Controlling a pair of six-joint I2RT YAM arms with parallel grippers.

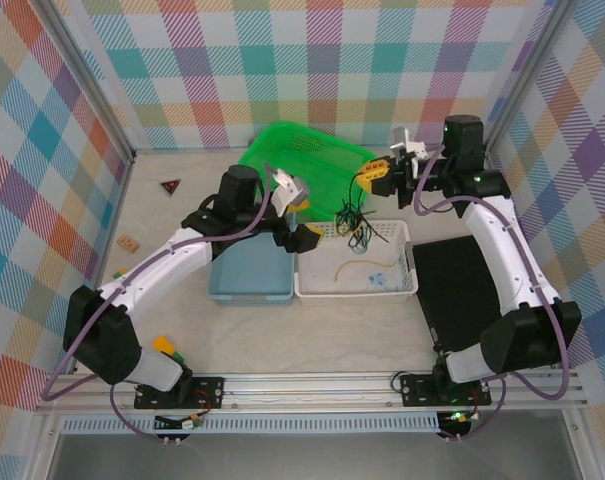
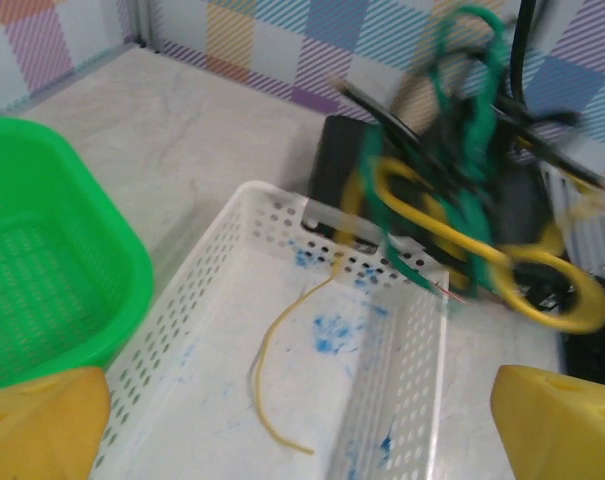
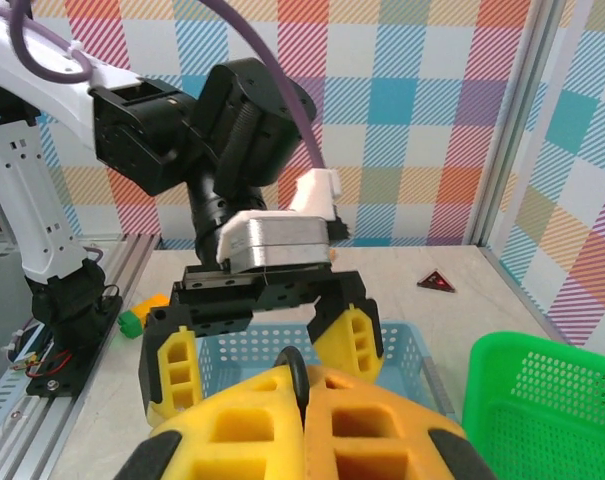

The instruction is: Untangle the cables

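A tangle of cables (image 2: 462, 200), with green, yellow and black strands, hangs blurred above the far corner of the white basket (image 2: 232, 215). In the top view this bundle (image 1: 354, 216) dangles from my right gripper (image 1: 373, 179). The right gripper (image 3: 304, 388) is shut on a thin black cable loop (image 3: 298, 364). A short tan-yellow cable (image 2: 267, 365) lies loose on the white basket's floor. My left gripper (image 1: 302, 222) is open beside the bundle, left of it, with nothing between its fingers (image 2: 42, 420). It also faces the right wrist camera as an open gripper (image 3: 262, 345).
A green basket (image 1: 312, 150) stands at the back. A blue basket (image 1: 250, 272) sits left of the white basket (image 1: 402, 285). A black mat (image 1: 460, 290) lies to the right. A red triangle (image 1: 170, 186) and small blocks (image 1: 128, 243) lie on the table's left.
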